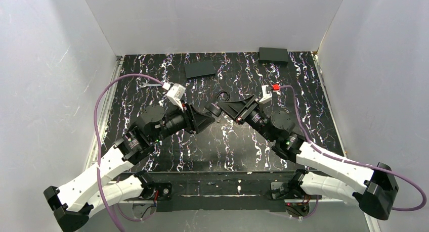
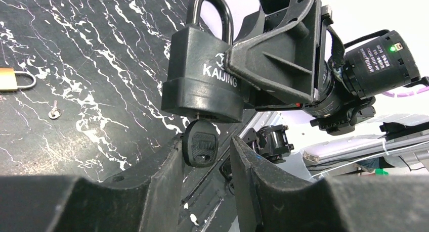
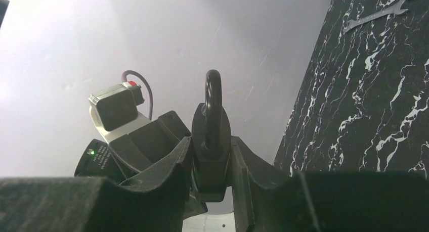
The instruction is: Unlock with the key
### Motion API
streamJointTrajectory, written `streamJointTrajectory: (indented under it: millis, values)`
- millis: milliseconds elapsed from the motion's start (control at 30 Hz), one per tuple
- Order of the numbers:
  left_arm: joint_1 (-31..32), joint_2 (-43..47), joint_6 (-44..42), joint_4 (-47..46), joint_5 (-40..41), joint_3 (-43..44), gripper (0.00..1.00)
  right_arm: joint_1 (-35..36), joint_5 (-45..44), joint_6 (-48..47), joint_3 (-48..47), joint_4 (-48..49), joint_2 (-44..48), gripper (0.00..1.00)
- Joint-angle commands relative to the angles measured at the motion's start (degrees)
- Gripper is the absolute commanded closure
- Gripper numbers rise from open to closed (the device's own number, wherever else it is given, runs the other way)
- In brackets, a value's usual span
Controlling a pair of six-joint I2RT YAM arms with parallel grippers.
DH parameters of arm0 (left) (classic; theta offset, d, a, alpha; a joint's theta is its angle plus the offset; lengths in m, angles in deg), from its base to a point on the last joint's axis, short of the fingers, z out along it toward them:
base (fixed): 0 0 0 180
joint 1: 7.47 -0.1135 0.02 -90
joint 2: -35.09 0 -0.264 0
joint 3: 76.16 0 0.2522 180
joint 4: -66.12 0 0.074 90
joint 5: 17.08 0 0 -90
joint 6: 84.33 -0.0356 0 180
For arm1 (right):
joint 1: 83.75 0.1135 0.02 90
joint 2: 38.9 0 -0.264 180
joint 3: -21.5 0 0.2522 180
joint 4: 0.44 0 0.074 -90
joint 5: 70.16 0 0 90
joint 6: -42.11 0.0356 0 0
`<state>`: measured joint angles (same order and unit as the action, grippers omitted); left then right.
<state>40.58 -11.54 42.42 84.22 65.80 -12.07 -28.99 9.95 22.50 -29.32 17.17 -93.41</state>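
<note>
Two arms meet above the surface [image 2: 76, 50]; key [image 2: 201, 147] seated in black padlock [image 2: 202, 75], not yet gripped.
Clamped on the lock body is the right tool [image 3: 211, 140]. Key head sits between the spread fingers of the left tool [image 2: 207, 139], one finger touching it, the other apart. Risk: uneven closing shoves the head sideways, bending or dislodging the blade. Turning torque may slip the lock in its clamp.

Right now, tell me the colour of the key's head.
Black; the key shows best in the left wrist view.
</note>
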Motion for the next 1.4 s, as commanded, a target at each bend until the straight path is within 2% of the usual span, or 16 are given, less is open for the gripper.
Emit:
streamJointTrajectory:
  millis: [0,100,233,400,900,933,1033,1200,1267,1367]
  values:
    - [-0.5,0.1,-1.6,-0.5,-1.0,2.2,0.67,0.1,1.8,1.2,-4.7,8.1,0.4,0.99]
    - [-0.6,-0.1,-2.1,0.2,-1.0,2.6,0.75,0.1,1.6,1.2,-4.6,7.9,0.4,0.99]
    - [-0.6,-0.2,-3.0,1.4,-0.7,2.9,0.91,0.1,1.0,1.2,-5.1,6.6,0.6,0.99]
    - [-0.7,-0.7,-4.6,2.8,0.1,3.2,0.98,0.1,0.7,1.4,-7.0,1.6,0.5,0.99]
    - [-0.7,-1.3,-6.7,4.4,0.7,4.0,0.99,0.1,-0.2,1.9,-7.6,-2.1,0.9,0.99]
    - [-0.6,-1.2,-7.0,4.7,0.9,4.0,0.97,0.1,-0.5,2.1,-7.8,-2.7,0.9,0.99]
    - [-0.7,-0.6,-7.8,5.5,1.8,3.8,0.78,0.1,-1.0,2.0,-8.0,-3.6,1.2,0.99]
    - [-0.7,0.6,-8.6,7.5,3.2,4.2,0.32,0.0,-1.7,2.1,-7.8,-3.9,1.5,0.99]
    - [-0.7,1.5,-9.1,8.6,3.8,4.2,0.21,0.1,-2.2,2.1,-7.9,-4.2,1.7,0.99]
    - [-0.7,3.0,-10.1,10.4,4.6,4.0,0.11,0.1,-2.6,2.2,-7.9,-4.5,1.9,0.99]
